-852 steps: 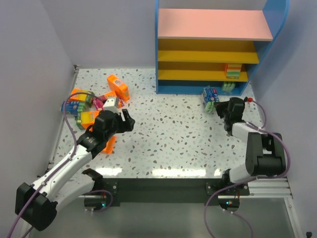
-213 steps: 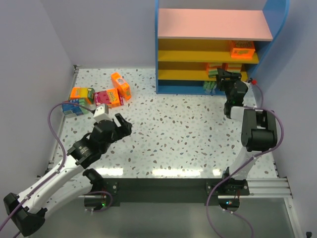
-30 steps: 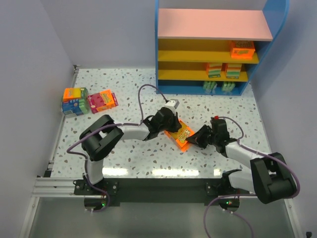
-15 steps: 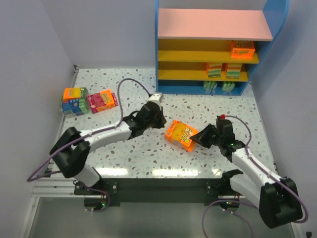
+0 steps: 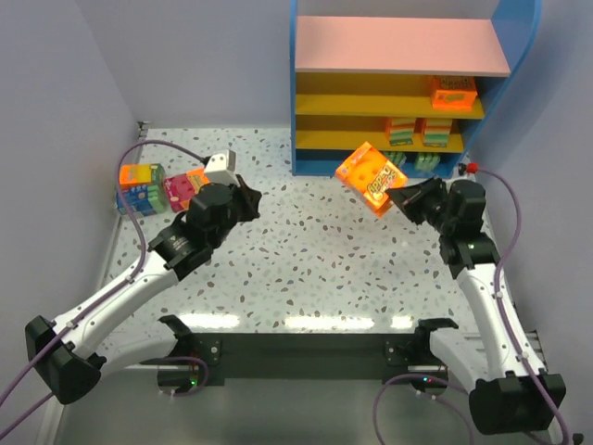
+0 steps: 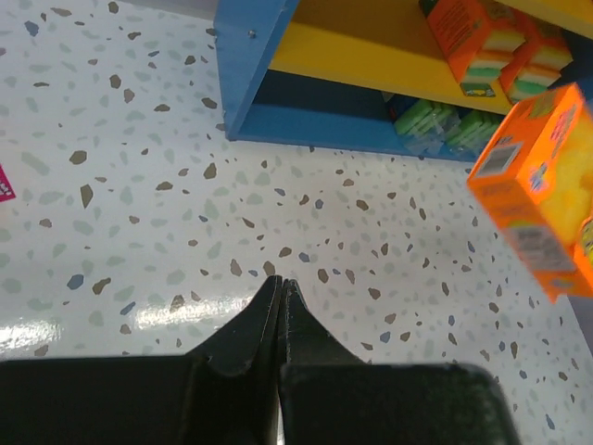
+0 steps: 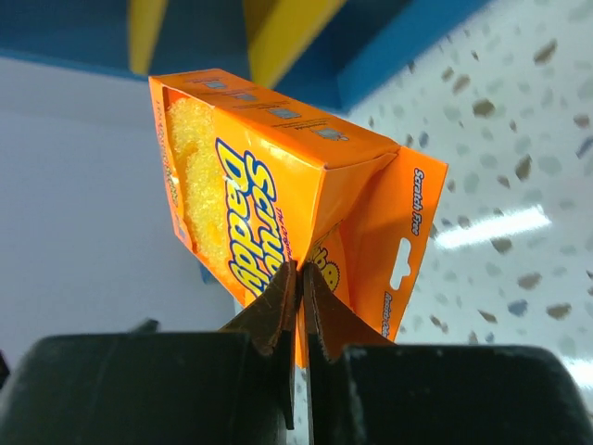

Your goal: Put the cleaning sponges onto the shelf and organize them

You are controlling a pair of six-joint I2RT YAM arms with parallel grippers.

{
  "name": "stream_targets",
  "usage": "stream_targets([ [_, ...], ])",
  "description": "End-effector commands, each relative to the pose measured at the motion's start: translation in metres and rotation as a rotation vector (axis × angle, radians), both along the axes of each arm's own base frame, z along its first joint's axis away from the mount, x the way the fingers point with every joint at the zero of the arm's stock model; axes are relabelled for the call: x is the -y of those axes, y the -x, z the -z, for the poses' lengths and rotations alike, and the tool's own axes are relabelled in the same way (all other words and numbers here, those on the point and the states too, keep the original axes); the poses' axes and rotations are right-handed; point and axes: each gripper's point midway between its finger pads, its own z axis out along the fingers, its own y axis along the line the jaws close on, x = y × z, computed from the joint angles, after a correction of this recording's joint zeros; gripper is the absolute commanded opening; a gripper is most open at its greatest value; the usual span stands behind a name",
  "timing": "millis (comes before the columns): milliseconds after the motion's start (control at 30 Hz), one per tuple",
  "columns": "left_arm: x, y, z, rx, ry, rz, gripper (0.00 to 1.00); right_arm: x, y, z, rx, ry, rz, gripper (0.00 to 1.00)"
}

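My right gripper [image 5: 397, 197] is shut on the hang-tab flap of an orange cleaning sponge pack [image 5: 369, 177], which hangs tilted in the air in front of the shelf [image 5: 400, 44]. In the right wrist view the jaws [image 7: 299, 271] pinch the flap of that pack [image 7: 250, 176]. My left gripper [image 5: 250, 198] is shut and holds nothing over the left-middle of the table; its closed tips [image 6: 280, 284] point at bare speckled tabletop, and the held pack [image 6: 542, 190] shows at the right of that view. Orange packs [image 5: 452, 91] [image 5: 418, 132] sit on the yellow tiers.
An orange and blue stack of packs [image 5: 139, 185] and a magenta pack [image 5: 188, 185] lie at the table's left edge, close behind my left arm. Green sponges [image 5: 412, 163] sit on the lowest tier. The shelf's blue side post [image 6: 248, 69] stands ahead of the left gripper.
The right gripper closed on the orange pack, lifted it off the table and carried it up and back toward the shelf. The left arm pulled away to the left.
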Motion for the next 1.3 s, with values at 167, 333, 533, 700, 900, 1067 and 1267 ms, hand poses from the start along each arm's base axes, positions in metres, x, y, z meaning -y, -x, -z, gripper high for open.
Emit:
stream_targets([
  [167, -0.022, 0.025, 0.056, -0.132, -0.096, -0.012, 0.00, 0.031, -0.088, -0.074, 0.124, -0.064, 0.252, 0.00],
  [333, -0.034, 0.035, 0.057, -0.135, -0.095, -0.030, 0.00, 0.043, -0.125, -0.093, 0.150, -0.097, 0.347, 0.00],
  [533, -0.040, 0.045, 0.058, -0.146, -0.090, -0.030, 0.00, 0.052, -0.159, -0.106, 0.201, -0.137, 0.368, 0.00],
  [700, -0.039, 0.051, 0.071, -0.177, -0.083, -0.013, 0.00, 0.054, -0.180, -0.115, 0.185, -0.171, 0.386, 0.00],
  [900, -0.039, 0.055, 0.073, -0.190, -0.079, -0.003, 0.00, 0.054, -0.213, -0.118, 0.178, -0.264, 0.416, 0.00],
  [1067, -0.043, 0.057, 0.069, -0.186, -0.079, -0.011, 0.00, 0.061, -0.232, -0.107, 0.127, -0.318, 0.489, 0.00],
  [1267, -0.045, 0.058, 0.064, -0.183, -0.081, -0.018, 0.00, 0.069, -0.243, -0.105, 0.116, -0.382, 0.596, 0.00],
])
